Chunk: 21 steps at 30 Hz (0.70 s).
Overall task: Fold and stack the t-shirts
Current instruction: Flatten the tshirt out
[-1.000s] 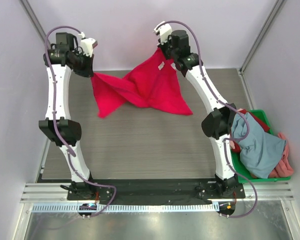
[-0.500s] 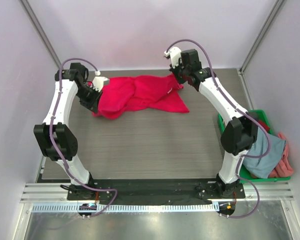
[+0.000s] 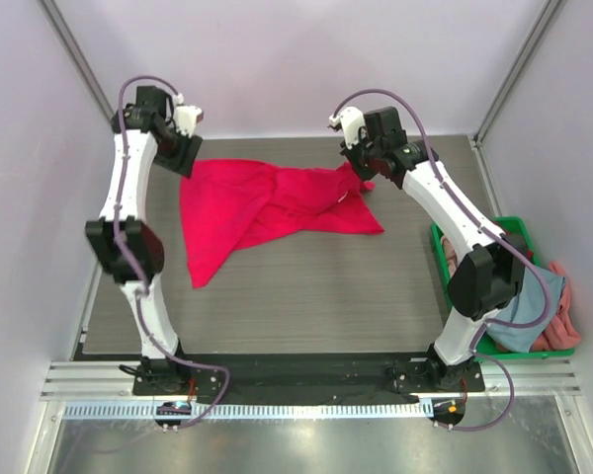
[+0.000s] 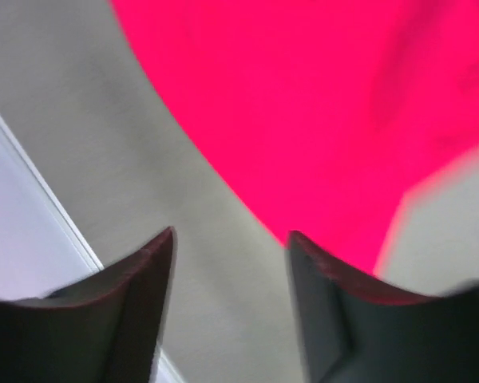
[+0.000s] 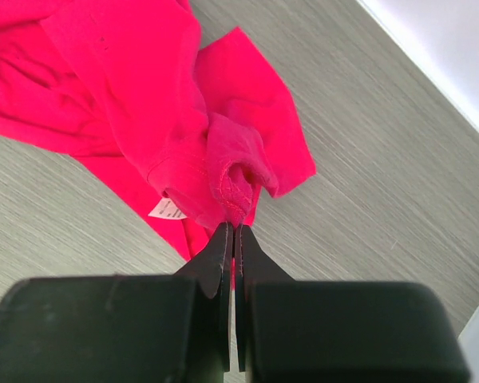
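A bright crimson-red t-shirt (image 3: pixel 267 202) lies crumpled and partly spread on the far half of the table, one corner trailing toward the near left. My left gripper (image 3: pixel 186 161) hovers at the shirt's far-left corner. In the left wrist view it (image 4: pixel 230 243) is open, with only bare table between its fingers (image 4: pixel 148 279) and the red cloth (image 4: pixel 327 104) just beyond. My right gripper (image 3: pixel 361 174) is at the shirt's right end, where it (image 5: pixel 234 230) is shut on a bunched fold of the shirt (image 5: pixel 144 96), next to a white label (image 5: pixel 169 210).
A green crate (image 3: pixel 438 243) stands at the table's right edge behind the right arm, holding a grey-blue t-shirt (image 3: pixel 529 301) and a salmon-pink one (image 3: pixel 565 314). White walls and frame posts close in the back and both sides.
The left gripper opened and let go of the shirt, and is now lower than before. The shirt dropped from hanging between both arms and spread out on the table.
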Each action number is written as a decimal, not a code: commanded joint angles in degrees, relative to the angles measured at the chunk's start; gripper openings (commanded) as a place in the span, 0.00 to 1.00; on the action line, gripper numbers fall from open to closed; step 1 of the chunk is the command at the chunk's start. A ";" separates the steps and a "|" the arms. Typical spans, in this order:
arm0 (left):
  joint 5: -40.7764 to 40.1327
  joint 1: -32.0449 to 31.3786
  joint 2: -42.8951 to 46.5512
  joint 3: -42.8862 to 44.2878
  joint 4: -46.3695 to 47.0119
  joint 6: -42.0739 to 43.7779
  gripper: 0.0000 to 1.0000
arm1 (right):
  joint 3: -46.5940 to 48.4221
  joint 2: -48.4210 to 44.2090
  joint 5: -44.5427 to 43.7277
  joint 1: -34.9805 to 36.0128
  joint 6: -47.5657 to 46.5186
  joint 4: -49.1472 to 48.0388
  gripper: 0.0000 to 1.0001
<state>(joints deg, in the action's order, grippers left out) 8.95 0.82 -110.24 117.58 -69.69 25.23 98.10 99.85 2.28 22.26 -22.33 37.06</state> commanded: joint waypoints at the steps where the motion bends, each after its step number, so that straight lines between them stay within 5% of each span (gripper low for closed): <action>1: -6.32 2.51 -19.98 18.41 1.78 -11.06 0.55 | 1.38 1.83 0.62 -0.29 -0.26 0.03 0.01; 3: -3.17 3.83 -28.42 33.85 -5.17 -15.80 0.50 | 2.70 2.80 0.35 -0.38 -0.26 0.73 0.01; 5: 0.97 4.80 -33.29 36.49 -4.77 -17.58 0.47 | 3.32 3.42 0.44 -0.29 -0.26 1.00 0.01; 10: 7.65 4.81 -27.67 17.34 7.02 -20.04 0.36 | 3.58 4.38 0.18 -0.38 0.00 0.91 0.01; 14: 9.06 4.80 -28.99 16.38 2.82 -20.31 0.31 | 3.15 5.00 0.26 -0.29 0.18 0.91 0.01; 21: 8.02 4.81 -23.54 -1.54 2.72 -18.03 0.31 | 0.25 4.12 0.79 -0.29 0.36 1.00 0.01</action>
<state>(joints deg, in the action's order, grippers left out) 16.23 5.58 -138.21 120.46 -66.06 6.44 98.65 105.06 2.57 22.20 -22.31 38.96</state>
